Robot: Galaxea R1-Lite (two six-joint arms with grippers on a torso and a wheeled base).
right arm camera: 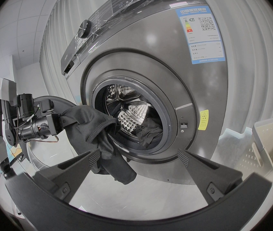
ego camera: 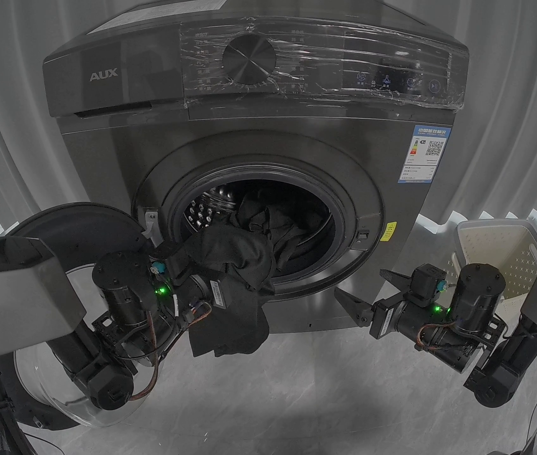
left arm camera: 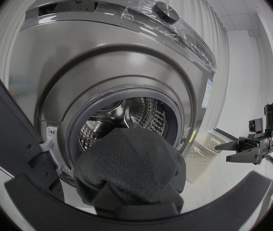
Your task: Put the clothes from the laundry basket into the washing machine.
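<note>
The left pincer (ego camera: 183, 266) is clenched on a black shirt (ego camera: 237, 266) of fine, knit-looking fabric. The shirt hangs in soft folds over the lower rim of the washer's (ego camera: 123, 153) mouth, its tail dangling in front toward the floor (ego camera: 319, 399). The right pincer (ego camera: 360, 284) hovers off to the right of the mouth, its two wedge-shaped fingers spread and holding nothing.

The round door (ego camera: 72, 235) stands swung open on the left, a dark ring around a clear bowl. Inside, more dark clothes (ego camera: 274, 222) lie crumpled against the drum (ego camera: 208, 206), which is shiny steel, embossed and perforated.

The washer is grey brushed metal. On its front, right of the mouth, sit a small yellow sticker (ego camera: 388, 230) and a blue-and-white label (ego camera: 424, 153) with a colour scale and a square code. Wrinkled clear film (ego camera: 344, 64) covers the control panel and its round dial (ego camera: 249, 59).

A cream plastic basket (ego camera: 502, 248) with perforated walls stands just beside the washer on the right. A pale pleated curtain (ego camera: 521, 96) hangs behind.
</note>
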